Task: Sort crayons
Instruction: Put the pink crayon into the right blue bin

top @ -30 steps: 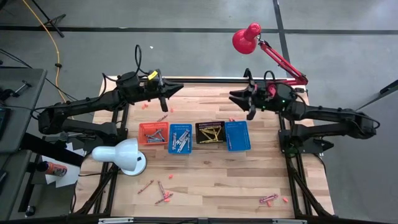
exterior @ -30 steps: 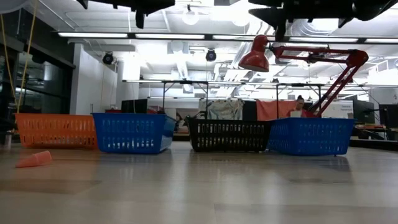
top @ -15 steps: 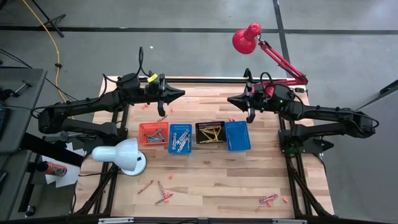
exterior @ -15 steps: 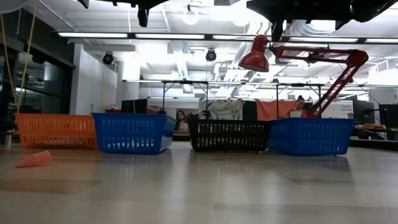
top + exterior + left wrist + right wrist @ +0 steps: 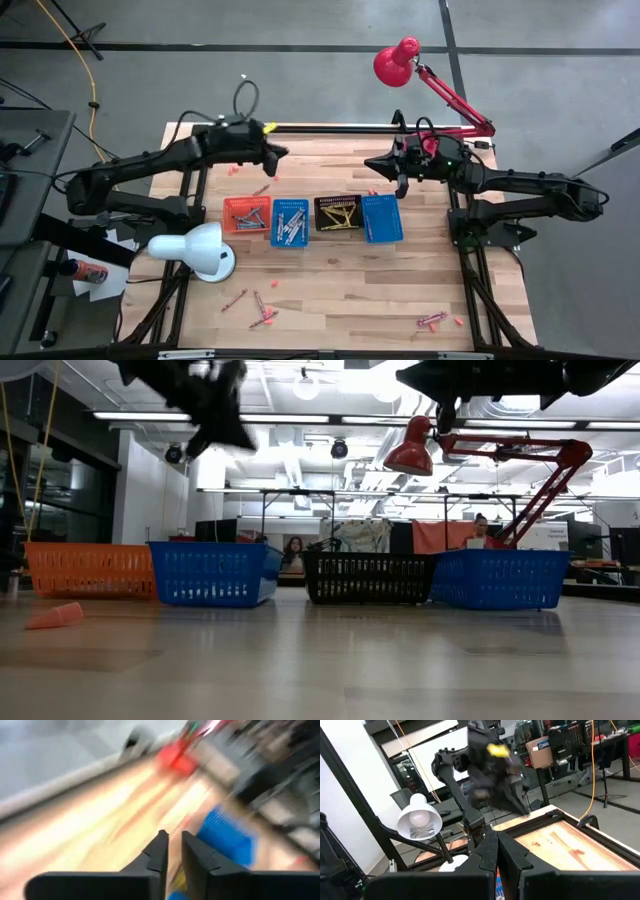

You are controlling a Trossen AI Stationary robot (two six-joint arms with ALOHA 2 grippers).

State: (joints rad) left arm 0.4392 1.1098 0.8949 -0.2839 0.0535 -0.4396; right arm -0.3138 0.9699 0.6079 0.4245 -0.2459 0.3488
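Four mesh baskets stand in a row at mid-table: orange (image 5: 246, 213), blue (image 5: 290, 222), black (image 5: 338, 212) and blue (image 5: 382, 217), all but the right-hand blue one with crayons inside. Loose crayons lie behind the baskets (image 5: 262, 188), near the front left (image 5: 262, 310) and near the front right (image 5: 432, 320). My left gripper (image 5: 283, 153) hovers above the far side of the table, left of centre. Its fingers (image 5: 162, 845) stand a narrow gap apart with nothing between them. My right gripper (image 5: 368, 163) hovers opposite it, shut and empty (image 5: 496, 840).
A white lamp (image 5: 200, 250) stands at the table's left, near the orange basket. A red lamp (image 5: 397, 62) reaches in from the far right corner. An orange stub (image 5: 55, 616) lies on the wood in front of the orange basket. A person sits in the room behind.
My left gripper has swung and tipped downward, dropping into the low view above the left-hand blue basket, blurred with motion. My right gripper has shut its fingers to a point and shifted a little toward the table's left. Baskets and crayons stay put.
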